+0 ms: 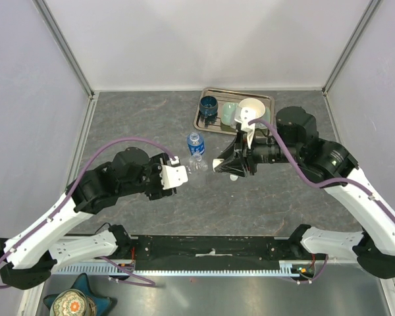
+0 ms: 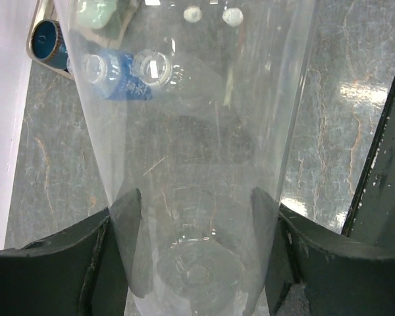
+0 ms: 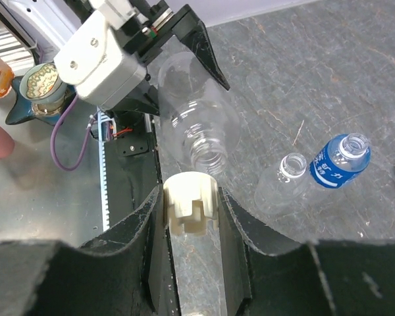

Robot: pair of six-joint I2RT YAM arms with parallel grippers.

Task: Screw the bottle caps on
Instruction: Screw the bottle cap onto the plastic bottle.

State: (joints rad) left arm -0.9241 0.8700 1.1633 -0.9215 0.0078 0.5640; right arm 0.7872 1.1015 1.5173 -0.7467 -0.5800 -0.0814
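Edges: white walls (image 1: 26, 99) close the table (image 1: 283, 197) at left, right and back; tray (image 1: 268, 100) lies at the back edge.
Open room: bare tabletop in front of both grippers and at far left.
Left gripper (image 1: 178, 172): arm bent inward, fingers clamped on a clear bottle (image 3: 197, 125) held tilted, mouth up toward the right arm.
Right gripper (image 1: 222, 164): reaching leftward, fingers pinching a cream cap (image 3: 189, 203) just short of that mouth.
Other bottles: blue-labelled bottle (image 1: 195, 143) and unlabelled bottle (image 3: 283, 181), side by side, uncapped.
Loose caps (image 2: 193, 13): two, on the table.
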